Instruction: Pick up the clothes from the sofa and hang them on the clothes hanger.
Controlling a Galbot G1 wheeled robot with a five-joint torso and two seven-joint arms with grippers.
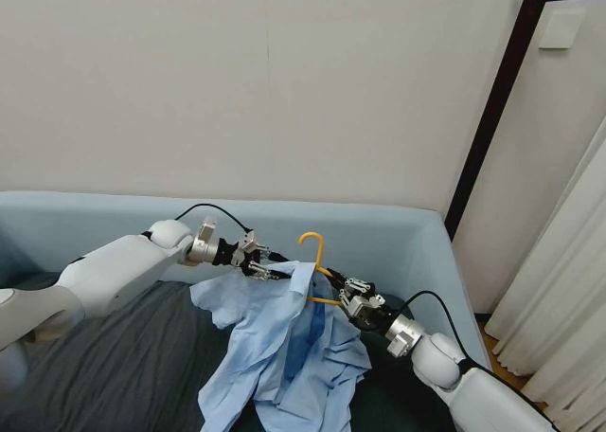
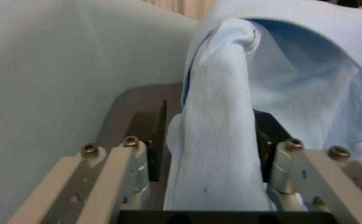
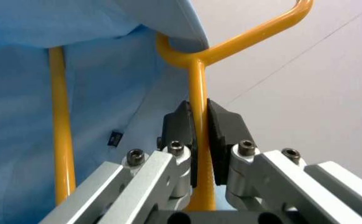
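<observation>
A light blue shirt (image 1: 279,351) hangs over the dark sofa seat, draped on a yellow hanger (image 1: 313,249) whose hook rises above the collar. My left gripper (image 1: 263,267) is closing on the shirt's collar at its left side; in the left wrist view the folded cloth (image 2: 218,135) lies between the open pads (image 2: 154,144). My right gripper (image 1: 347,297) reaches in from the lower right and is shut on the hanger's yellow bar (image 3: 197,107), just below the hook's bend. The hanger's lower part is partly hidden under the shirt.
The pale blue sofa back (image 1: 398,238) runs behind the shirt and the dark seat cushion (image 1: 104,366) lies below. A plain wall stands behind. A dark door frame (image 1: 492,110) and white curtains (image 1: 568,299) stand to the right.
</observation>
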